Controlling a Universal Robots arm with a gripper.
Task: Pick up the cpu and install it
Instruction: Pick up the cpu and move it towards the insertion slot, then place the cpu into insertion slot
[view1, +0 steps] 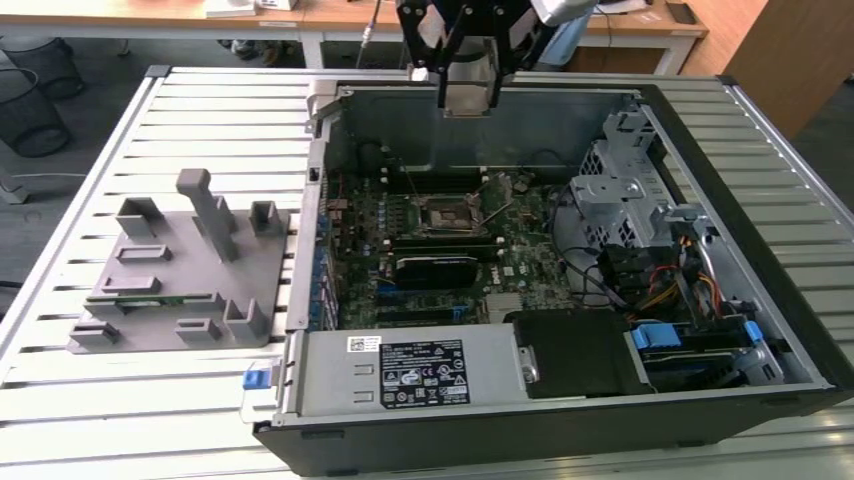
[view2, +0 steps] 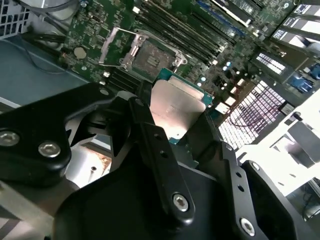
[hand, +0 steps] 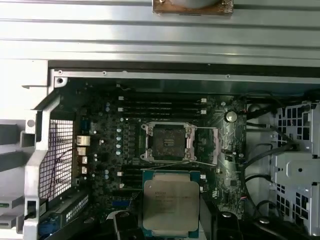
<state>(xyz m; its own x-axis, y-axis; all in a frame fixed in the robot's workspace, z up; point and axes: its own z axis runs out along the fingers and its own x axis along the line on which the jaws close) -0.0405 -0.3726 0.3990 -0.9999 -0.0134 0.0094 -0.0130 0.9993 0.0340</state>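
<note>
**Colour and pattern log, open case**

cpu (hand: 171, 206): silver-grey top, thin green rim, faint dark print. Gripper (view2: 177, 112): matte black, silver screw heads. Socket (hand: 168, 142): silver frame, dark brown centre. Motherboard (hand: 125, 150) around the socket: dark green, speckled with silver parts. Fixture (view1: 187, 270), well apart from the socket: plain grey. Table (view1: 200, 110): pale silver, ribbed in parallel slats. Wire bundle (view1: 667, 285) well apart from the socket: orange, yellow, red, black. Tab (view1: 256, 378), well apart from the socket: bright blue

arm: overhead, wrist pointing down | end effector (view1: 469, 98): clamped on cpu (hand: 171, 205)
</note>
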